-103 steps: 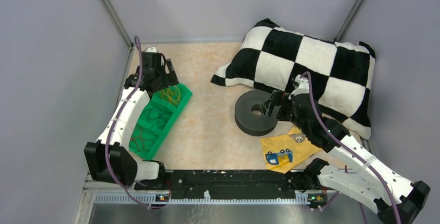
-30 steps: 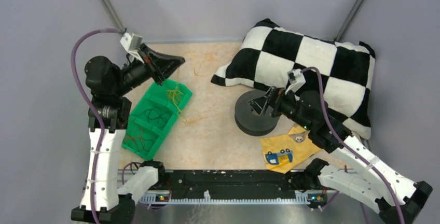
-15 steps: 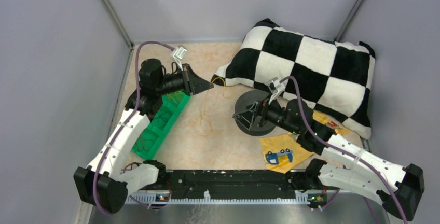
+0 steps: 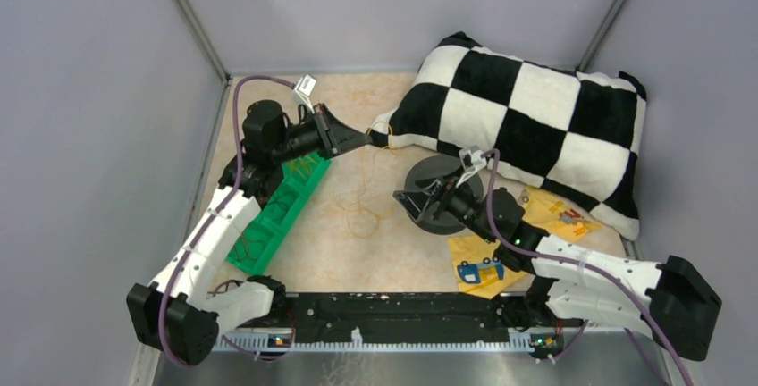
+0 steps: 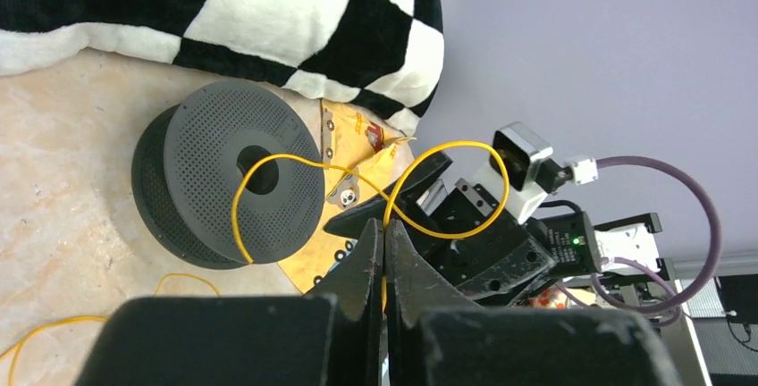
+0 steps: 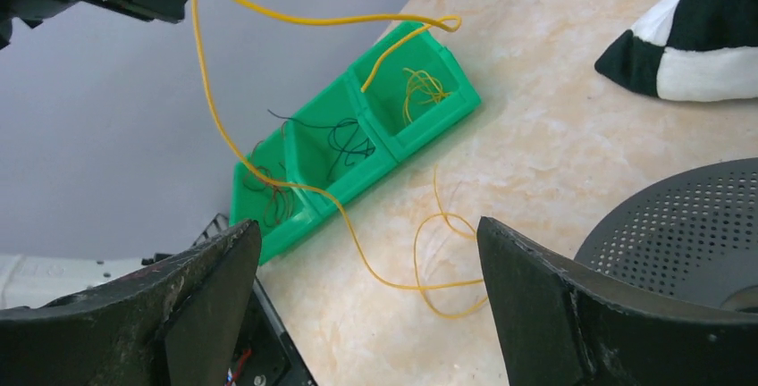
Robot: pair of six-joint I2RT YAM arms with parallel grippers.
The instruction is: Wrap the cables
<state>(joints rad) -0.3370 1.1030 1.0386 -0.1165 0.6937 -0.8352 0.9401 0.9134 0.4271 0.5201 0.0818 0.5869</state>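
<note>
My left claw is closed on the wire, pinching it above the table, just off the pillow corner. From the pinch the wire drops toward 6 o'clock in the top view and ends in loose loops on the table, between the bin and the spool.

My right claw stands wide and empty at the spool's 9 o'clock edge. The hanging strand lies at its 11 o'clock, running steeply downward, near but not touching.

The right arm reaches low across the table toward 10 o'clock. The left arm is folded, its claw pointing to 3 o'clock.

Judged next step: catch the strand between the right fingers.
</note>
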